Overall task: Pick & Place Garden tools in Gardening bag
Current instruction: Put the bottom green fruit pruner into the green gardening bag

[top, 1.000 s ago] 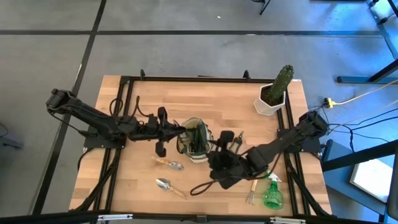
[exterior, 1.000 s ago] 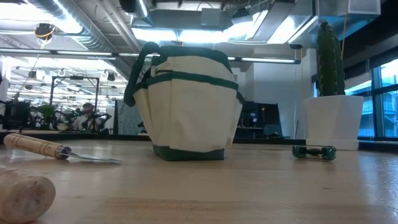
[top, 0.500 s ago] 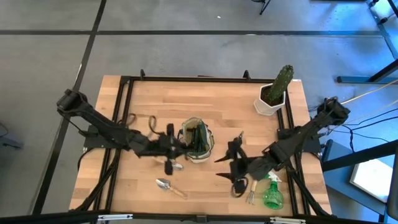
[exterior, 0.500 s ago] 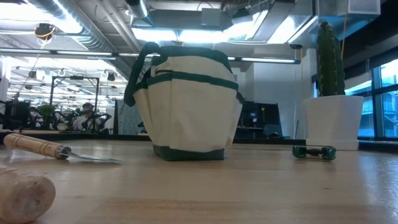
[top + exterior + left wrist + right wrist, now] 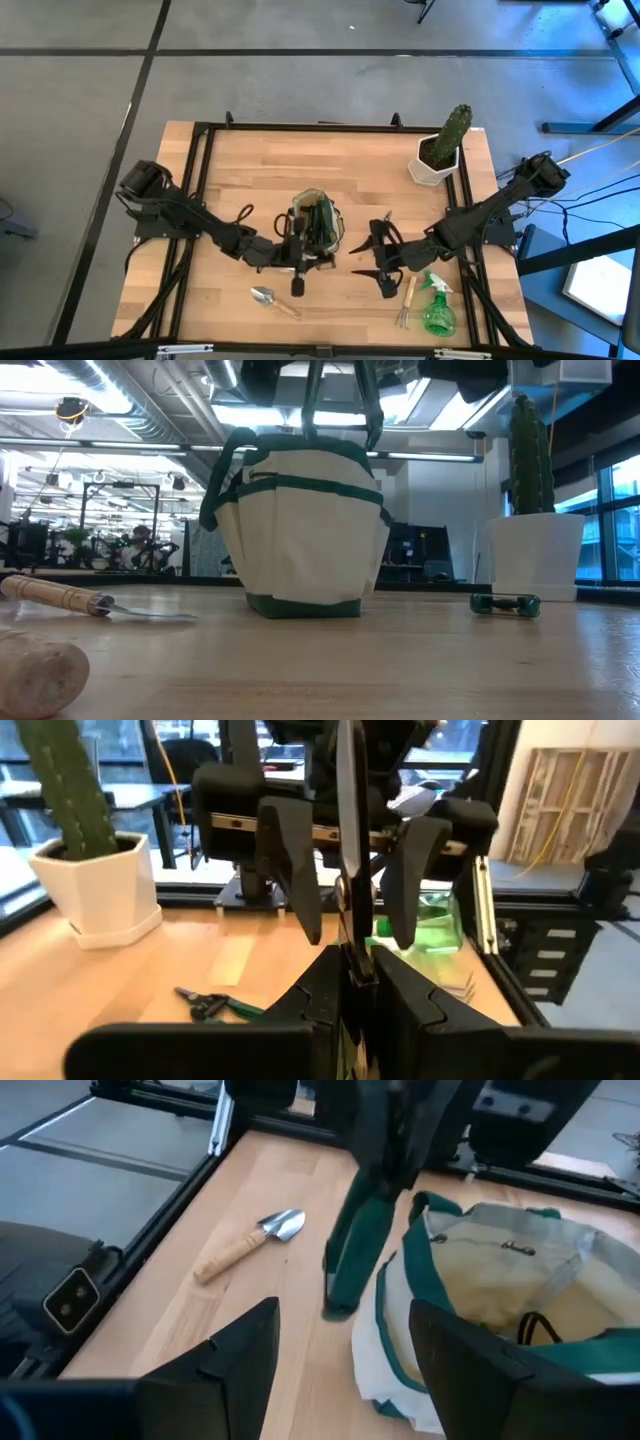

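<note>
The gardening bag (image 5: 318,225), beige with green trim, stands open on its base mid-table (image 5: 300,530). My left gripper (image 5: 312,258) hovers at the bag's near-left corner, shut on green-handled shears (image 5: 350,1250). My right gripper (image 5: 383,257) stands open to the bag's right, fingers toward the bag and nothing between them (image 5: 345,1380). Lying flat on the table are a wooden-handled trowel (image 5: 272,298), a second trowel (image 5: 60,595), a hand fork (image 5: 403,305), a green spray bottle (image 5: 437,312) and green-handled pruners (image 5: 215,1005). My left gripper pinches the shears between its two fingers just below the blade (image 5: 347,955). The fingers lie level and come from the table's left. The thin metal blade (image 5: 345,810) stands up above them. The green handles (image 5: 308,410) hang spread below, clear of table and bag.
A cactus in a white pot (image 5: 440,150) stands at the far right corner. Black frame rails (image 5: 200,200) run along the table's left and right sides. Bare wood (image 5: 330,160) lies between the bag and the far edge.
My left gripper has carried the shears from the bag's left side toward the near edge and the right, sinking, so the handles now hang into the top of the low view. My right gripper has drawn back toward the right edge and tipped up from pointing steeply down.
</note>
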Robot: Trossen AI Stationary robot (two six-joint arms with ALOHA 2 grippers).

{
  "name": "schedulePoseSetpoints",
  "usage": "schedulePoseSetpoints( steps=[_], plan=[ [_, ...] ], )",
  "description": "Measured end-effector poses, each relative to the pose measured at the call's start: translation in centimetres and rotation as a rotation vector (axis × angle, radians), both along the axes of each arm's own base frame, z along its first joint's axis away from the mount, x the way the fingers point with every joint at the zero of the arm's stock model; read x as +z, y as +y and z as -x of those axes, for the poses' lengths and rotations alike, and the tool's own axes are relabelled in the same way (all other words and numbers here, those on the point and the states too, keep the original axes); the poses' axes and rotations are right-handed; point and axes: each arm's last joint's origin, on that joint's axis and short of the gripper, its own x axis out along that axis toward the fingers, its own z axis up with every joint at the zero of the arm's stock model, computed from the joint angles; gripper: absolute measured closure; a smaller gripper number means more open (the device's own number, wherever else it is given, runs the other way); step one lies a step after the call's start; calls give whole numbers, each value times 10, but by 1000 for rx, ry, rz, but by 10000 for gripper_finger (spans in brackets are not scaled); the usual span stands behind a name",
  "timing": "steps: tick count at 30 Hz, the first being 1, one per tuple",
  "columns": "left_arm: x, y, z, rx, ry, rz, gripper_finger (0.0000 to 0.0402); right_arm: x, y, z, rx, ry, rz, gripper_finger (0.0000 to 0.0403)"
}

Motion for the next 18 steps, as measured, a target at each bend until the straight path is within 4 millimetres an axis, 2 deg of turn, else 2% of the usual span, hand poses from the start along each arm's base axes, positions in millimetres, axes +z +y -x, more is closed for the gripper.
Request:
schedulePoseSetpoints(
  steps=[6, 12, 18],
  plan=[
    [-3, 13, -5, 40, 12, -18, 373, -1, 0, 0, 1, -6, -1, 178],
    [-15, 31, -4, 81, 36, -4, 373, -1, 0, 0, 3, -4, 4, 178],
    [-15, 35, 3, 68, -22, 12, 373, -1, 0, 0, 3, -4, 3, 178]
  ],
)
